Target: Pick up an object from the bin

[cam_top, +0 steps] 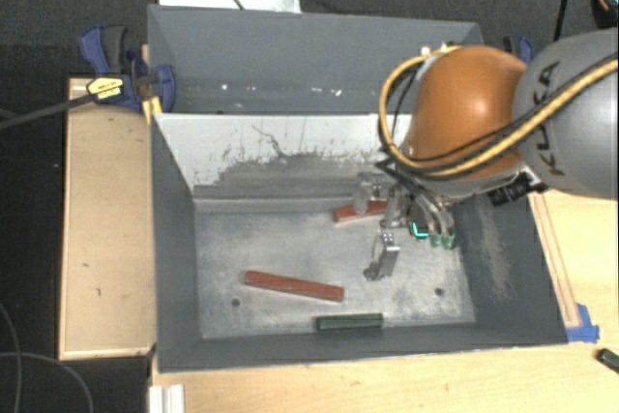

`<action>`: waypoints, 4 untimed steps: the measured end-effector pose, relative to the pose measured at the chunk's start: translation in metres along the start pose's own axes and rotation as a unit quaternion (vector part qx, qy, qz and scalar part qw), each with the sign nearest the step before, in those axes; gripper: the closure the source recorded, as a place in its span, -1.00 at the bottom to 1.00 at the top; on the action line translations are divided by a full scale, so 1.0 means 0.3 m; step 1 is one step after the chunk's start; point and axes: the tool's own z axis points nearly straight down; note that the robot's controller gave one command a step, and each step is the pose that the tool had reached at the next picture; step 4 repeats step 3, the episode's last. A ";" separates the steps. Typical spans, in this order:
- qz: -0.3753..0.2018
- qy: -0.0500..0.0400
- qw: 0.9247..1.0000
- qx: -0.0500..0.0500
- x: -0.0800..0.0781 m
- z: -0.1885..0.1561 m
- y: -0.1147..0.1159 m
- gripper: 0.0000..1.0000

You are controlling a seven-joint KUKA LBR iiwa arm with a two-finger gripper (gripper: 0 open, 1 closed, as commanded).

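Starting at the left of the grey bin, that side of the floor is bare metal. Moving right, the first thing is a long red-brown stick, flat on the floor, its long axis running left to right and dipping a touch nearer at its right end. Just past that end, tight against the foot of the near wall, there's a dark bar, lying along the wall. Further right and toward the far side sits a short red piece, also lying left to right, close under the far wall's slope. And here's the gripper, hanging low over the floor right of centre, under the arm's orange cover. The short red piece is on its far-left side, with its right end running in against the gripper's body. I can't make out whether it's gripped or merely alongside, and I can't tell whether the tool is apart or together from this angle. That's the relation to watch: of the three things, the short red piece is the closest by a good margin, the long stick is well off to the near left, and the dark bar is nearer still. If that piece is the target, I'd say the tool needs to straddle it across its short width.
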 end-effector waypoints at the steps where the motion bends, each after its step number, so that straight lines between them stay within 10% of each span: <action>1: -0.060 0.000 0.998 0.000 0.073 0.447 0.136 -1.00; 2: -0.057 -0.003 0.998 0.000 0.067 0.434 0.132 1.00; 3: -0.190 -0.008 0.982 0.001 -0.116 -0.203 0.070 1.00; 4: -0.190 -0.008 0.982 0.001 -0.116 -0.203 0.070 1.00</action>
